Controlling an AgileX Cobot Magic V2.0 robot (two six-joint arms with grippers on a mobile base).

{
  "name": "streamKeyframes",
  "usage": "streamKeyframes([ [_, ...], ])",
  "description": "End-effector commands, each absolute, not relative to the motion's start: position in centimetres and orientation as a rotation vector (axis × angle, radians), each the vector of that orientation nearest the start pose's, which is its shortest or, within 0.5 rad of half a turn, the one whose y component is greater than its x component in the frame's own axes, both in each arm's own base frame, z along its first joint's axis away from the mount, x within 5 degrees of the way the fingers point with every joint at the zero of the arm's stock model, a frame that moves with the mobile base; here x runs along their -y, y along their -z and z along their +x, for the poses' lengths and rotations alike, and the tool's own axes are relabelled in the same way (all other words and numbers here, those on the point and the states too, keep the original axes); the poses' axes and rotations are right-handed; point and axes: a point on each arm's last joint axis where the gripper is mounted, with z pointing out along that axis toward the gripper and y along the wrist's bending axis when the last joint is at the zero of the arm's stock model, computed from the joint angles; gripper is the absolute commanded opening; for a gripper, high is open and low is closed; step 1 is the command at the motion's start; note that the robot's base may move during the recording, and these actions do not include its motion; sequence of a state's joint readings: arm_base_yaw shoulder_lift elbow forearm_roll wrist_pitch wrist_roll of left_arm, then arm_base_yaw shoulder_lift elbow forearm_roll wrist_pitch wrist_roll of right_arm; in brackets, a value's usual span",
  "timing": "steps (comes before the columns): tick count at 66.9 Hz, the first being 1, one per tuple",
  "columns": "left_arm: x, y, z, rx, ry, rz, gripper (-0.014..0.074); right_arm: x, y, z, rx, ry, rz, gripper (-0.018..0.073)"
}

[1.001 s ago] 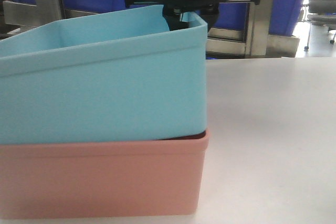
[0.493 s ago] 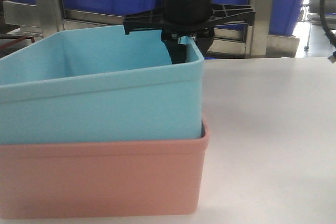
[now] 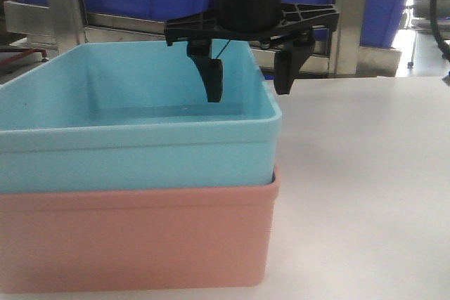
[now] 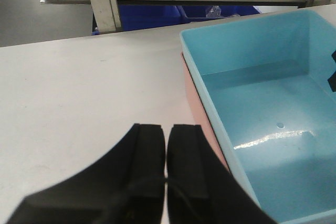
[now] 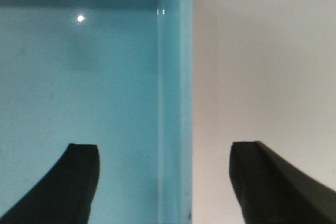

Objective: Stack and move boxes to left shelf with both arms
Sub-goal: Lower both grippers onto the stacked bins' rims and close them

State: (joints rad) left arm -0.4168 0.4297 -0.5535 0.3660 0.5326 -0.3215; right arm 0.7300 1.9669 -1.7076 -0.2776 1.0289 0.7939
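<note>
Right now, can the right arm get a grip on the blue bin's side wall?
Probably yes. The right end effector hangs open astride that wall of the blue bin: one finger inside, the other outside over the table. Nothing sits between them but the wall.

upper bin [image 3: 133, 156] sky blue (glossy) | lower bin [image 3: 133, 237] salmon pink | right gripper [image 3: 248, 93] black | table [image 3: 365, 173] white

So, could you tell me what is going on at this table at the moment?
The light blue bin sits nested in the salmon pink bin on the white table. The right gripper hangs open astride the blue bin's side wall, one finger inside, one outside. The left gripper is shut and empty over bare table beside the stack. Neither arm holds the stack.
</note>
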Motion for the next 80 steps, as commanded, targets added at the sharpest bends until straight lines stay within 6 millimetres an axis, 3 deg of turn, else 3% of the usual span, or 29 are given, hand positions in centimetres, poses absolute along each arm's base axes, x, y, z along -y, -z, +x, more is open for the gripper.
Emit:
streamKeyframes([
  [1, 2.2, -33.8, 8.6, -1.753, 0.146, 0.273, 0.0127, -26.1, -31.1, 32.9, -2.562, -0.13, -0.105, 0.0603],
  [11, 2.7, -33.6, 9.3, -1.799, 0.181, 0.261, 0.04, -25.6, -32.5, 32.5, -2.537, -0.133, -0.151, 0.0603],
  [19, 3.6, -34.0, 10.6, -1.863, 0.229, 0.238, 0.0507, -25.3, -33.3, 32.1, -2.522, -0.13, -0.192, 0.0603],
  [38, 6.2, -36.6, 15.9, -2.104, 0.265, 0.185, 0.0503, -24.3, -33.1, 32.3, -2.592, -0.148, -0.215, 0.0603],
  [50, 8.1, -36.8, 20.3, -2.222, 0.222, 0.193, 0.0503, -23.6, -33.0, 33.0, -2.623, -0.232, -0.242, 0.0603],
  [65, 10.3, -34.7, 24.7, -2.326, 0.218, 0.198, 0.0503, -23.9, -32.7, 33.3, -2.595, -0.244, -0.283, 0.0603],
  [80, 11.7, -31.0, 27.6, -2.45, 0.198, 0.198, 0.0503, -24.6, -30.5, 34.2, -2.639, -0.214, -0.292, 0.0603],
])
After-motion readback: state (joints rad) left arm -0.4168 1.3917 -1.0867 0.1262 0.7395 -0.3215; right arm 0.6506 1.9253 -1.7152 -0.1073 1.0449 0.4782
